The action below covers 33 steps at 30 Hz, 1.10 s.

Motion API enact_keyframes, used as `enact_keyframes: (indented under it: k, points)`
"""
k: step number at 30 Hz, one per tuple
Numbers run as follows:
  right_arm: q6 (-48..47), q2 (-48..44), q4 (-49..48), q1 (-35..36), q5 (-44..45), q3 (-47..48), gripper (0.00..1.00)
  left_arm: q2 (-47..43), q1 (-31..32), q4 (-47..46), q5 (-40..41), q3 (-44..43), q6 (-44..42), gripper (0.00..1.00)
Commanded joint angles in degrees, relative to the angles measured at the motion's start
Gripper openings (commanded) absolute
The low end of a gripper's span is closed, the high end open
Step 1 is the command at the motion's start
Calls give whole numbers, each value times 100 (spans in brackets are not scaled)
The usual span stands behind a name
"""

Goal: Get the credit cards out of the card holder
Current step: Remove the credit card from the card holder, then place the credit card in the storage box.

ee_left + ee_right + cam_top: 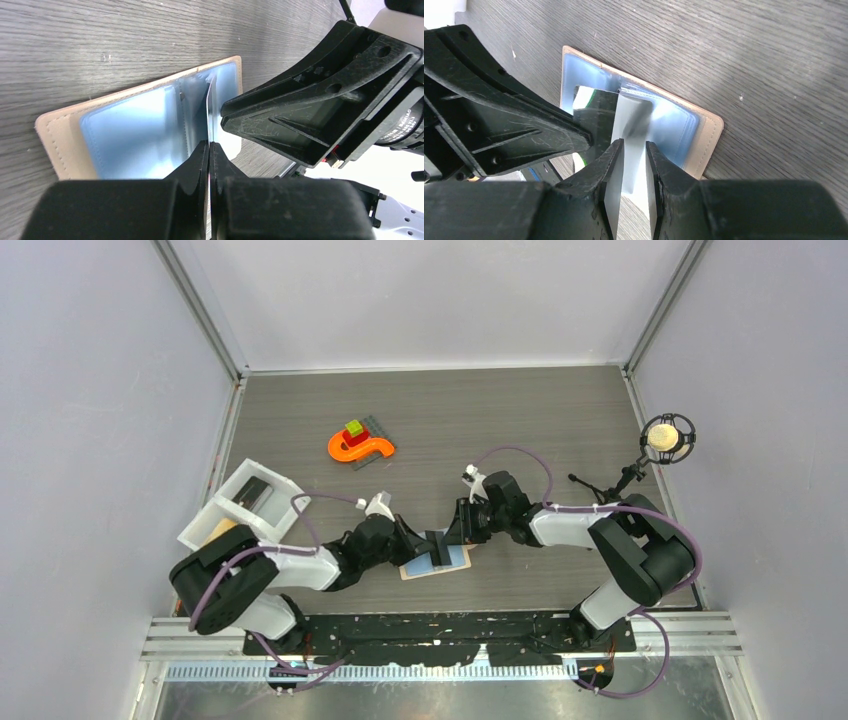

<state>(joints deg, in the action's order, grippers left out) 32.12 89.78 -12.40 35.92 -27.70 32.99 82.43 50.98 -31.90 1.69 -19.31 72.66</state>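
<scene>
Near the front middle of the desk (520,410), the card holder (436,566) lies open, blue faces up. The left tool (209,146) is pinched tight on a thin upright leaf (208,107); whether it is a card or a sleeve, I cannot tell. The right tool (634,147), fingers narrowly parted, straddles a pale leaf (631,112). Pulling a sleeve rather than a card could drag the holder up or tear it.

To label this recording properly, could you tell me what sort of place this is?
Most likely a robotics lab test cell: a left arm and a right arm bolted to a rail at the table edge, plain pale walls on aluminium framing, and a microphone on a stand.
</scene>
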Motion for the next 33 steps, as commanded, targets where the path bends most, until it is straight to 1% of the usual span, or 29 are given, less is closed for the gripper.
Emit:
enact_keyframes:
  k: [1,7,10,13,17,21,23,24,25,26,27,28,29,33]
  points:
    - [-228,-36,579,38,320,-40,30,-582,8,737,425,81,-90,0]
    - [-616,-449,1131,38,570,332,31,-1413,8,1981,861,-108,-338,0]
    - [-885,-663,1578,38,743,643,32,-1790,8,2359,1013,-204,-460,0]
    - [-1158,-959,1765,33,872,896,33,-2109,8,2771,1065,-416,-766,0]
    - [-1603,-1357,1757,65,618,1066,38,-2473,8,3970,1227,-949,-1144,0]
    - [-2167,-1990,1087,412,679,720,41,-2846,8,4462,1193,-1261,-1027,0]
    - [-2411,-2405,350,690,843,274,42,-3018,8,4537,1122,-1307,-838,0]
    - [-2526,-2716,-219,808,977,104,43,-3093,3,4583,1121,-1309,-652,0]
    - [-2928,-2867,-535,1081,1012,-277,45,-3182,0,4635,1127,-1301,-389,0]
    - [-3220,-3165,-1098,1240,1105,-452,46,-3305,0,4659,1130,-1280,-205,0]
    - [-3726,-3303,-1506,1516,1208,-795,48,-3385,0,4684,1131,-1264,3,0]
    - [-3939,-3538,-1667,1634,1413,-922,51,-3477,0,4717,1139,-1248,197,0]
    - [-4229,-3626,-1855,1768,1472,-1099,52,-3546,0,4764,1152,-1232,373,0]
    - [-4986,-3960,-2271,2063,1539,-1448,52,-3823,0,4804,1145,-1135,986,0]
